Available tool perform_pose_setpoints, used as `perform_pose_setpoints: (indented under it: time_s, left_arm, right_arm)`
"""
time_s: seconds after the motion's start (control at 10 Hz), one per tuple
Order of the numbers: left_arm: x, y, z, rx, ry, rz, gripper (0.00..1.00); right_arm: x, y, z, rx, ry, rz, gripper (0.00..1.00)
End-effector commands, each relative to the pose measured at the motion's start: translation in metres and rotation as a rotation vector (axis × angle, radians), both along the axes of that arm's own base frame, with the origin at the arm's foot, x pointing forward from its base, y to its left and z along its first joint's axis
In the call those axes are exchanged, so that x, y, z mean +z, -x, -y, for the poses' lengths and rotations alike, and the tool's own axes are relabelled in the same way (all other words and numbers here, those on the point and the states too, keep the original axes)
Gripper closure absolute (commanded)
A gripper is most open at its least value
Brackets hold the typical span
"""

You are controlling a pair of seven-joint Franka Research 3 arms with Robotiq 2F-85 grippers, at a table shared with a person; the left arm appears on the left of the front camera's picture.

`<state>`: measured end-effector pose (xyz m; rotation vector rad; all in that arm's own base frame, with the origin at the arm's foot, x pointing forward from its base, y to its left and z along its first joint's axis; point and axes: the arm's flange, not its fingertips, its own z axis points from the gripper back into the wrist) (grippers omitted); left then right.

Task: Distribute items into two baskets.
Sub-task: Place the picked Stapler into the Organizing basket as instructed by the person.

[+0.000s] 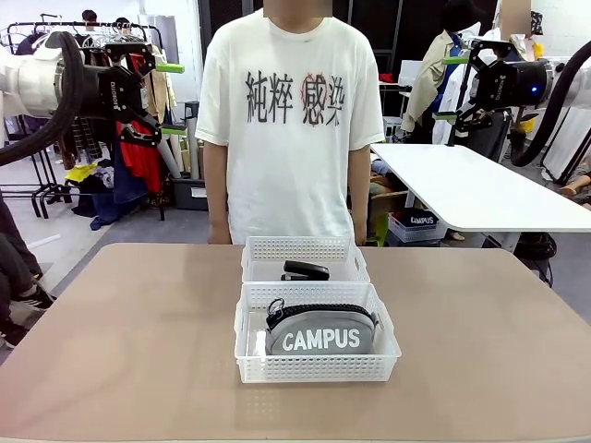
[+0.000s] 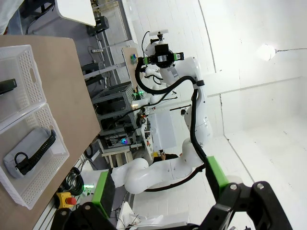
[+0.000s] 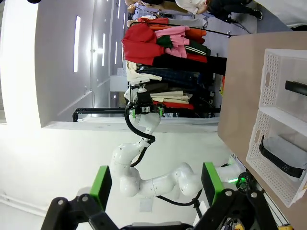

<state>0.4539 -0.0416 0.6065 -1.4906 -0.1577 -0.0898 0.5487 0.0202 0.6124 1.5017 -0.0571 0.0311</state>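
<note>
Two white lattice baskets stand end to end at the table's middle. The near basket holds the grey "CAMPUS" pouch. In the far basket lies the black stapler. My left gripper hangs high at the upper left, open and holding nothing. At the upper right my right gripper is also open with nothing in it. In the left wrist view the open gripper looks past the pouch and stapler. Beyond the open gripper in the right wrist view lie the pouch and stapler.
A person in a white T-shirt stands at the table's far edge behind the baskets, arms down. The tan tabletop is bare on both sides of the baskets. A white table stands behind on the right.
</note>
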Motion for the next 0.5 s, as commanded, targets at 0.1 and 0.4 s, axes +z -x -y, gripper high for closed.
perform_pose_setpoints:
  time_s: [0.1,0.4]
  left_arm:
    - [0.0025,0.0007,0.0006,0.0,0.017,-0.006,0.0]
    - [0.0025,0.0007,0.0006,0.0,0.017,-0.006,0.0]
  right_arm:
    - [0.0024,0.0009,-0.001,0.002,-0.002,0.01,0.0]
    - [0.0024,0.0009,-0.001,0.002,-0.002,0.01,0.0]
